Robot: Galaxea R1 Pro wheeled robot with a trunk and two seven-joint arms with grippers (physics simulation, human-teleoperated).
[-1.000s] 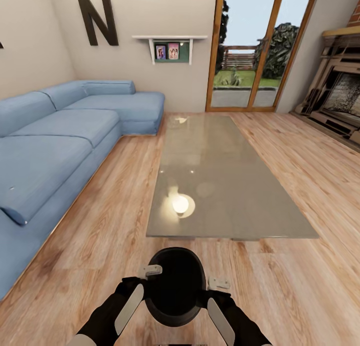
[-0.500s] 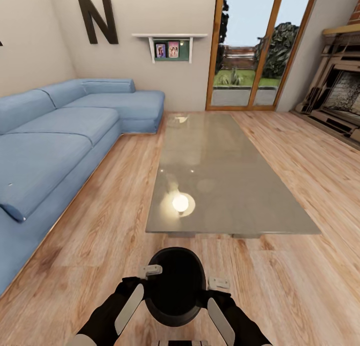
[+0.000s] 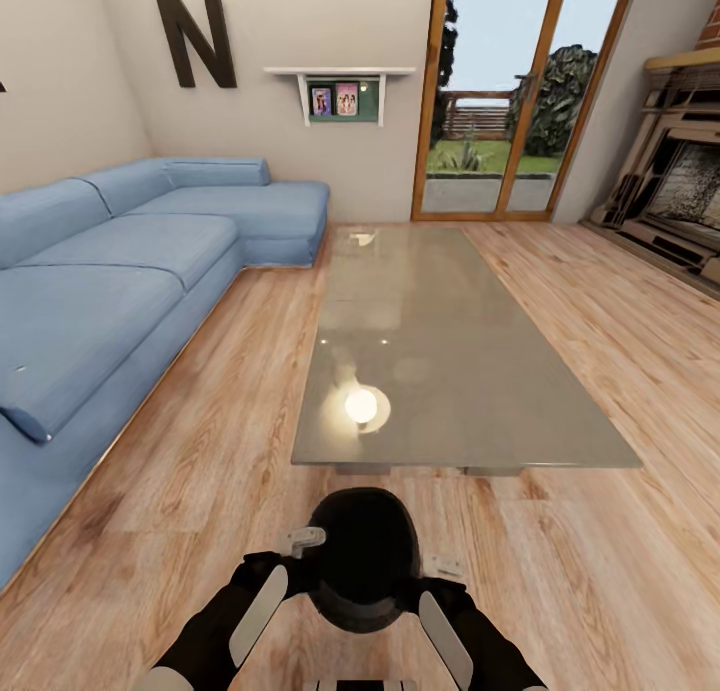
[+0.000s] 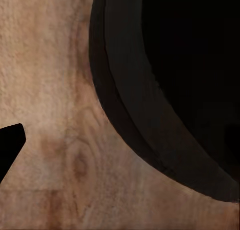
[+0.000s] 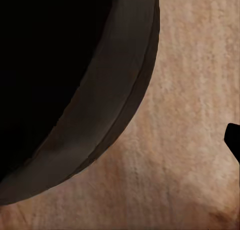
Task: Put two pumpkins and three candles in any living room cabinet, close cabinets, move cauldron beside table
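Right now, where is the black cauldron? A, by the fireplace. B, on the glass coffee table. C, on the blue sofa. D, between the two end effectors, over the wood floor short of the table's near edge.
D: the cauldron sits between the left end effector and the right end effector, over floor just short of the table.

My arms are matte black, each forearm carrying a long pale grey panel (image 3: 262,611). Beside the cauldron (image 3: 362,556), a small light grey bracket (image 3: 303,541) tops each wrist, with black fingertips (image 4: 9,147).
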